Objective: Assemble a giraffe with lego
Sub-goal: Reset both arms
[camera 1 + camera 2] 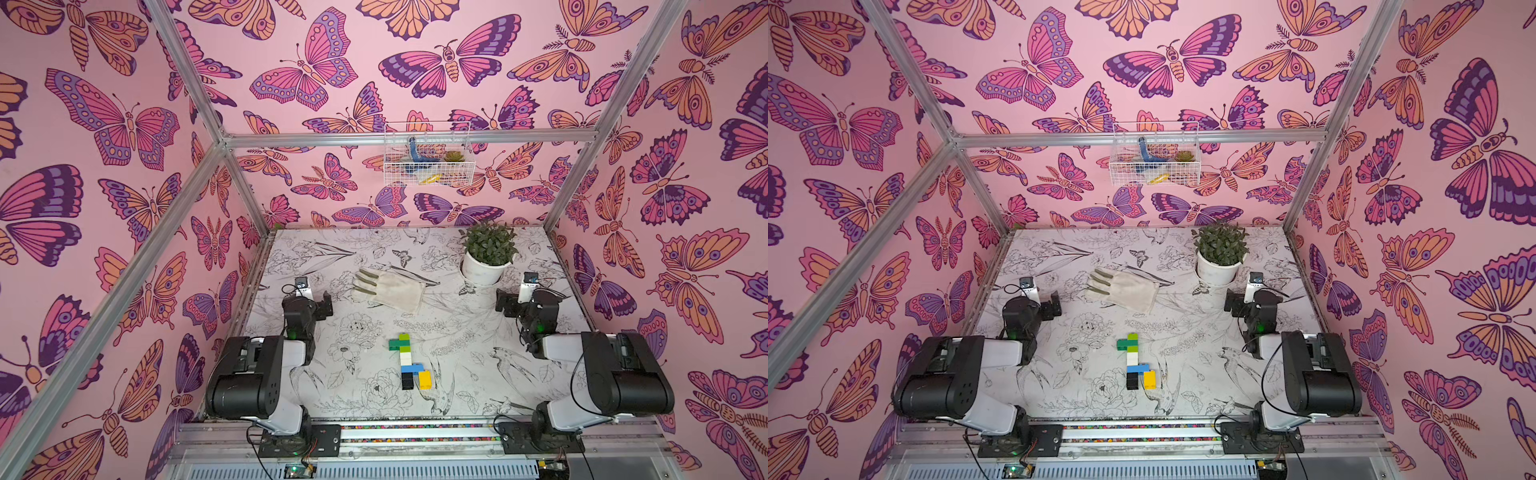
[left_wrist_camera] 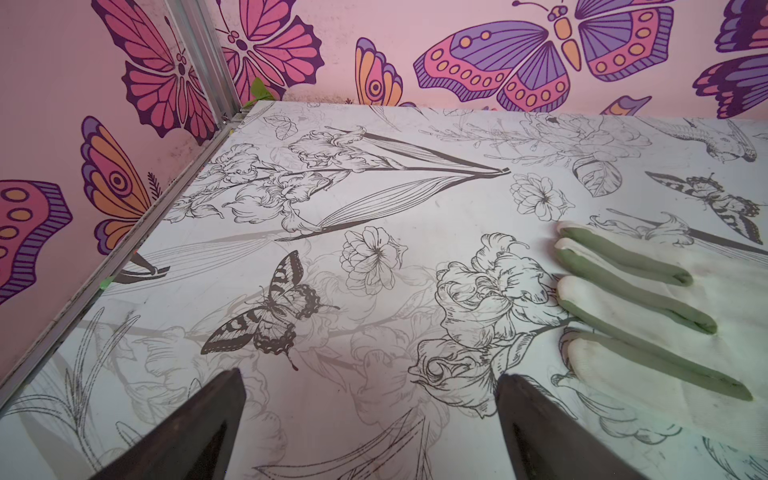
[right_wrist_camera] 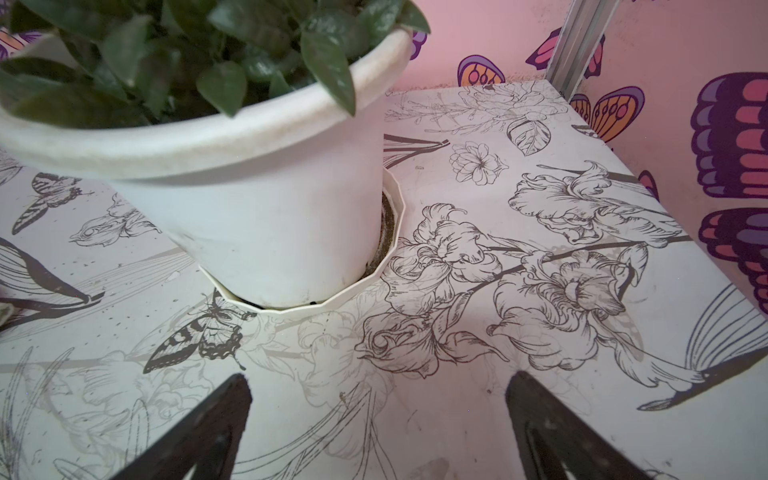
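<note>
The left hand (image 2: 370,376) had its two dark fingers (image 2: 199,432) spread wide apart, with nothing between them but the flower-printed bench (image 2: 374,199). Just off that hand's right finger lay a white glove (image 2: 665,311) with green-coated fingertips that pointed toward the hand without touching it. The right hand (image 3: 379,376) was likewise wide open and empty over bare bench. Ahead of it and toward its left stood a potted plant (image 3: 249,187), a white pot of dark leaves set in a shallow saucer (image 3: 392,245), near the hand but apart from it. In both top views the left hand (image 1: 326,305) and the right hand (image 1: 503,305) were well apart on either side of the bench, each folded back close to its own arm. The glove (image 1: 390,289) lay flat between them, closer to the left hand. The giraffe (image 1: 409,361) lay flat on the bench behind both hands, toward the arm bases and roughly midway between the two arms, touched by neither. It was in one piece, with the dark green head and a lime brick at the far end, a lime and white neck, a blue body, and a black and a yellow leg nearest the bases. Far beyond both hands, a wire basket (image 1: 428,158) hung on the butterfly-patterned back wall.
</note>
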